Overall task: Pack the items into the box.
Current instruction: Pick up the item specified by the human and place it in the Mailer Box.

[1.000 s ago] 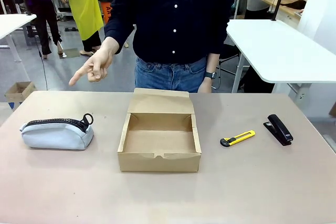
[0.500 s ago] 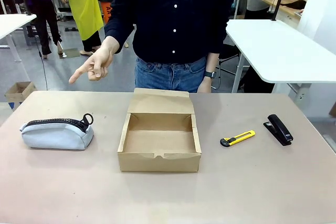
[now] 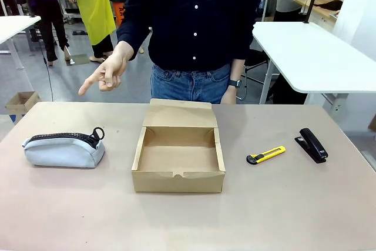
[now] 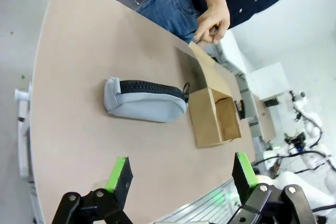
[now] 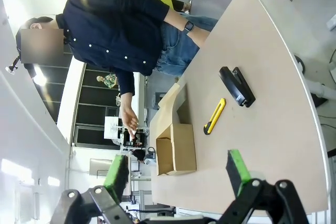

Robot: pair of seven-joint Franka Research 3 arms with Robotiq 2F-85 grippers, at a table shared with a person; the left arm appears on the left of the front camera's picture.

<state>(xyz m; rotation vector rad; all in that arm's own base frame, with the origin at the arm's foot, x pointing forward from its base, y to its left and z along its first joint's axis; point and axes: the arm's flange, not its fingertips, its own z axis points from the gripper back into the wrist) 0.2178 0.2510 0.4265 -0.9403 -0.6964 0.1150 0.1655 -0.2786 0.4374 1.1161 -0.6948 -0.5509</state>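
Observation:
The brown cardboard box [image 3: 178, 156] sits open at the table's middle, its flap lid folded back toward the person. A light-grey pouch [image 3: 64, 147] with a black zipper lies to its left. On the other side lies a yellow-and-black utility knife [image 3: 265, 155]. In the left wrist view my left gripper [image 4: 178, 174] stands open above the table, well short of the pouch [image 4: 144, 100] and box [image 4: 214, 120]. In the right wrist view my right gripper [image 5: 178, 170] is open too, high over the table with the knife [image 5: 214, 116] and box [image 5: 175, 148] beyond it.
A black stapler [image 3: 311, 144] lies right of the knife. The person stands at the far edge, one hand [image 3: 107, 73] raised over the table's left side with a finger pointing down-left. White tables stand behind.

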